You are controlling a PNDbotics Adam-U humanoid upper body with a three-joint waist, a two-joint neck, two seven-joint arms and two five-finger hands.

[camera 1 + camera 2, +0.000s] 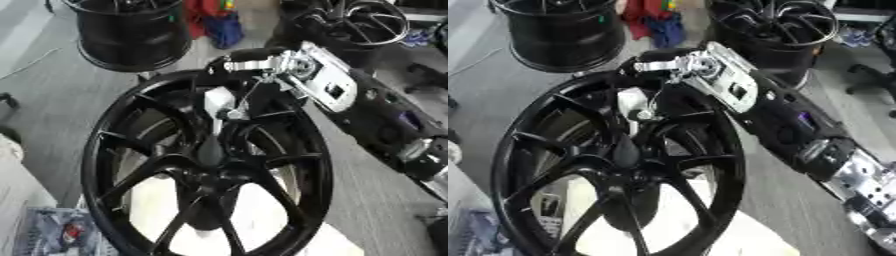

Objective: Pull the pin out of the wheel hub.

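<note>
Left eye view: a glossy black spoked wheel hub (206, 165) stands at centre on a pale cream surface. The right hand (229, 107), black with silver joints, reaches in over the hub's upper rim; whether its fingers grip a pin cannot be told. A pale, blocky part sits just above the hub's centre. Beyond the hub stand two more black rims (131, 30).
</note>
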